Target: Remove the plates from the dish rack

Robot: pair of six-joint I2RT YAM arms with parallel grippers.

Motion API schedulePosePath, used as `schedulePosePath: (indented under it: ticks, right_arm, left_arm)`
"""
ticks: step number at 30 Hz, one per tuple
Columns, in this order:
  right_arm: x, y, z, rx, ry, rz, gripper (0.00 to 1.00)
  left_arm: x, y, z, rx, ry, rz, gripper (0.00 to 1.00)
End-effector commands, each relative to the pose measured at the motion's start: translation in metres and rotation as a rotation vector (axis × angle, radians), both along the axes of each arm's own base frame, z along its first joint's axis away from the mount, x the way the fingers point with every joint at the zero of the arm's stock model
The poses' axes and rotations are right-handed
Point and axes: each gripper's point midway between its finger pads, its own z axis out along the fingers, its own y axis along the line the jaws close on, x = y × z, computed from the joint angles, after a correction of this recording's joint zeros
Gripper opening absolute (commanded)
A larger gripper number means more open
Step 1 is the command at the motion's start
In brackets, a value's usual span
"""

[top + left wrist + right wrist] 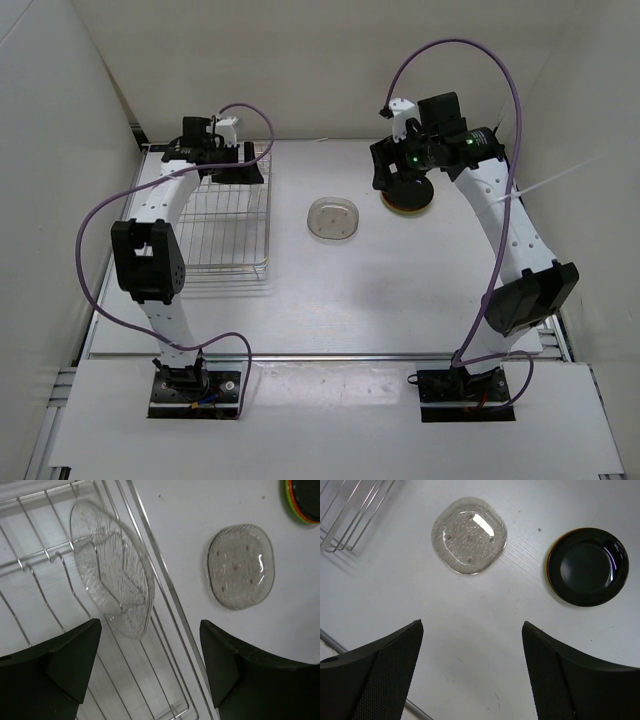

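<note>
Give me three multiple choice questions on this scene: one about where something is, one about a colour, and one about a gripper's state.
1. Where is the ribbed clear glass plate?
A) upright in the dish rack
B) on the floor
C) on an arm's base

2. What colour is the top plate of the stack?
A) green
B) black
C) orange

3. How is the left gripper?
A) shut on a plate
B) open and empty
C) shut and empty

Answers:
1 A: the left wrist view shows it standing between the rack's wires.
2 B: black covers an orange rim.
3 B: its fingers are wide apart, gripping nothing.
</note>
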Motion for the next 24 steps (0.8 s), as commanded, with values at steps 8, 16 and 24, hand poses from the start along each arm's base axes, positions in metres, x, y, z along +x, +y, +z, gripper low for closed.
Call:
schedulePosePath:
  ticks: [8, 16, 24]
  right_arm:
    - [-0.003, -0.010, 0.002, -0.015, -0.017, -0.021, 0.83]
    - [-0.006, -0.009, 0.003, -0.005, -0.010, -0.021, 0.83]
    - [-0.007, -0.008, 0.003, 0.001, -0.007, -0.014, 0.83]
  left_arm:
    - [0.044, -0.023, 0.024, -0.107, -0.084, -0.059, 0.80]
    - [0.049, -0.021, 0.009, -0.100, -0.063, -0.051, 0.66]
    - [0.050, -0.029, -0.001, -0.083, -0.039, -0.054, 0.36]
